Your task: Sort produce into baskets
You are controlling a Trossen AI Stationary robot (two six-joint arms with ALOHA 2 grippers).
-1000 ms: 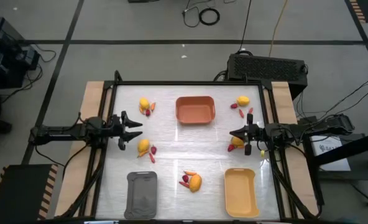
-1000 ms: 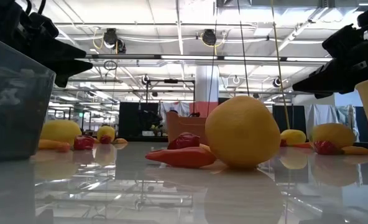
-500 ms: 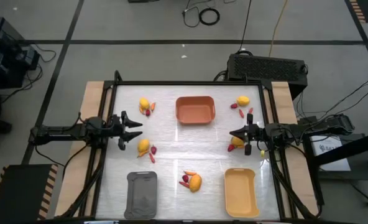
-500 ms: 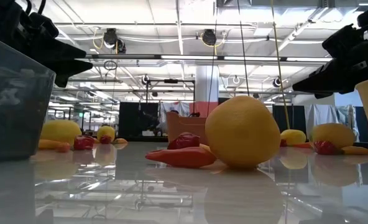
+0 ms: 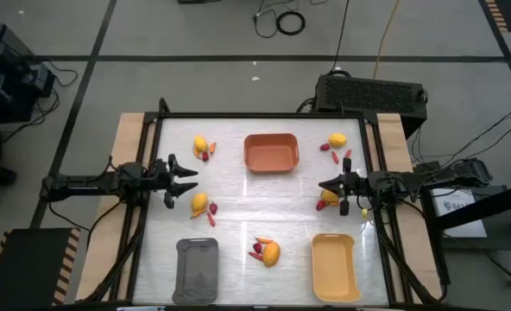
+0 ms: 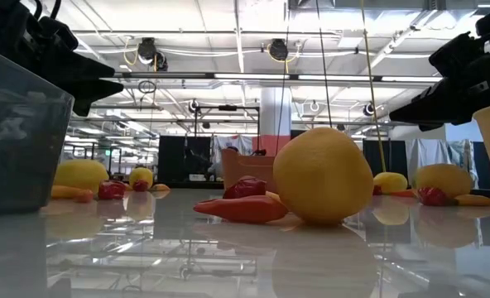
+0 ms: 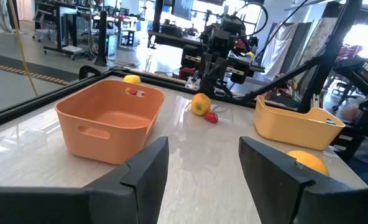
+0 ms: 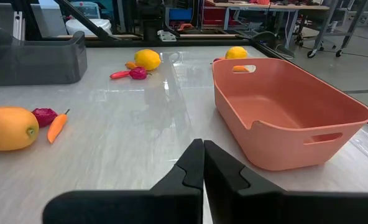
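Note:
Three baskets stand on the white table: an orange-brown one at the far middle, a dark grey one near left, a pale yellow one near right. Produce lies in small clusters of lemon, carrot and berry: far left, far right, mid left, near middle, and beside the right arm. My left gripper hovers open at the left, pointing level toward the middle, with nothing between its fingers. My right gripper hovers shut at the right, facing it.
A black frame rims the table. In the low view a lemon with a carrot and a berry lies closest, and the grey basket's wall stands at the left. Bare tabletop lies between the two grippers.

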